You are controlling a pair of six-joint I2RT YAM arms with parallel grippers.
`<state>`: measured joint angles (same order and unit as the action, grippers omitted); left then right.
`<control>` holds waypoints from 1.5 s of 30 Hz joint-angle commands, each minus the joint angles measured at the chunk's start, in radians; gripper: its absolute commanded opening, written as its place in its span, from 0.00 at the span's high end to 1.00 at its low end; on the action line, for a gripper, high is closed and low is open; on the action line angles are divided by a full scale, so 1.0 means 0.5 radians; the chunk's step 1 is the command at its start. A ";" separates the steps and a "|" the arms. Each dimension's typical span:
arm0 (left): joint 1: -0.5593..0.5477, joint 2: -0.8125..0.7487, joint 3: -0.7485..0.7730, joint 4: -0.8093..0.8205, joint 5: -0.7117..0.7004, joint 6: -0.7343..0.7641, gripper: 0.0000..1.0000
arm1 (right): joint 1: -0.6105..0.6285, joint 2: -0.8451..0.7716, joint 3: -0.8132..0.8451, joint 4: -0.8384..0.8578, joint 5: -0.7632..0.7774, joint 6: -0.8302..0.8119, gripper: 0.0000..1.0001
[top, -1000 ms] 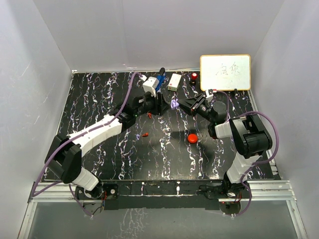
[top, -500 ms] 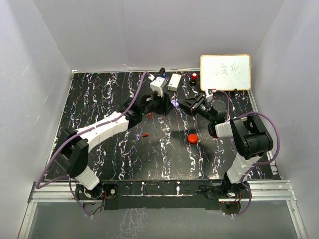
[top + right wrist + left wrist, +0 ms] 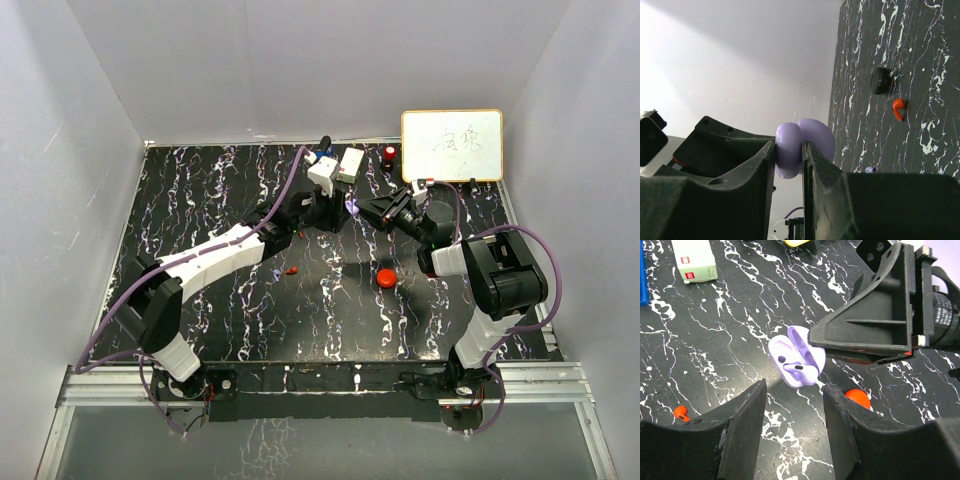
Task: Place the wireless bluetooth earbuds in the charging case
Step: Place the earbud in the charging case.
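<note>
Case (image 3: pixel 796 362), purple, lid open: pinched at one edge by right gripper (image 3: pixel 789 155), over black marbled table (image 3: pixel 715 340). Left gripper (image 3: pixel 794 390) faces the case, jaws apart, nothing between them; case sits just beyond its fingertips, not touching. Red puck (image 3: pixel 858 398) on table, well below the left gripper. One purple earbud (image 3: pixel 799 369) lies inside the case. Red earbud (image 3: pixel 680 413) loose on table, well apart from the case.

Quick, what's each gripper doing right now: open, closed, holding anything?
Left gripper: open, holding nothing.
Right gripper: closed on the purple case.
</note>
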<state>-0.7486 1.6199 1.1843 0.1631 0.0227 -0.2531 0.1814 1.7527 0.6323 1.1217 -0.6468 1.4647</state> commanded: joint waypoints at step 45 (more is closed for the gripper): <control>-0.036 0.064 0.104 0.037 -0.177 0.029 0.52 | -0.001 -0.060 0.065 0.099 -0.001 -0.024 1.00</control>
<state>-0.7624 1.6497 1.1938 0.1780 -0.0460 -0.2459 0.1814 1.7527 0.6323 1.1217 -0.6468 1.4647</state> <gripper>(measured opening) 0.476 0.226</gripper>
